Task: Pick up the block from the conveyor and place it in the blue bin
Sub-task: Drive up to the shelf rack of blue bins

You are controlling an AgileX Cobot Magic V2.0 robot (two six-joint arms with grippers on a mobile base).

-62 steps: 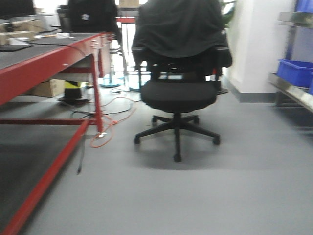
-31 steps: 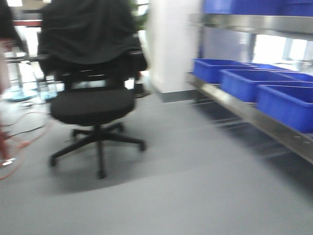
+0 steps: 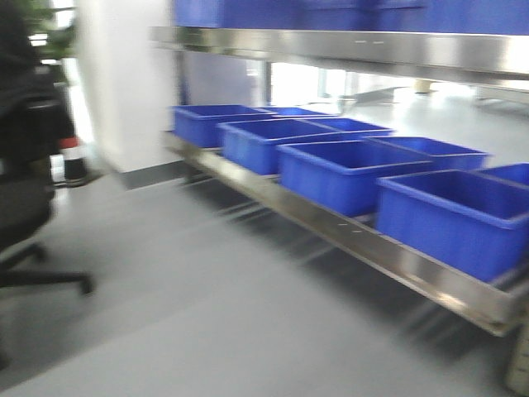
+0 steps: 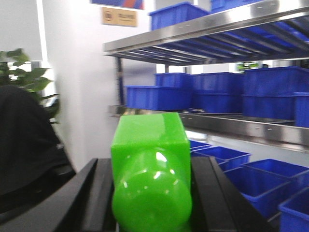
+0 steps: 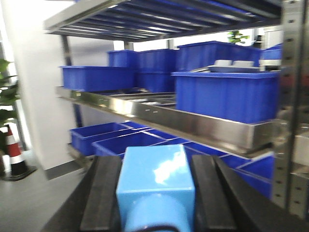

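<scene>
My left gripper (image 4: pixel 150 162) is shut on a glossy green block (image 4: pixel 150 145), its black fingers (image 4: pixel 99 193) pressed on both sides. My right gripper (image 5: pixel 155 162) is shut on a light blue block (image 5: pixel 155 181) in the same way. Several open blue bins (image 3: pixel 347 174) stand in a row on the low steel shelf (image 3: pixel 355 236) ahead and to the right. They also show beyond the green block as blue bins (image 4: pixel 219 157) and beyond the light blue block as blue bins (image 5: pixel 120 142). The conveyor is out of view. Neither gripper shows in the front view.
A black office chair (image 3: pixel 25 198) stands at the left on the grey floor (image 3: pixel 190 314). A white pillar (image 3: pixel 124 83) rises behind the rack's far end. Upper shelves (image 5: pixel 203 125) carry more blue bins. A striped cone (image 5: pixel 14 152) and a plant (image 4: pixel 24 79) stand by the wall.
The front view has swung right: the red table has left the frame, the chair has slid to the left edge, and the rack of blue bins now fills the right.
</scene>
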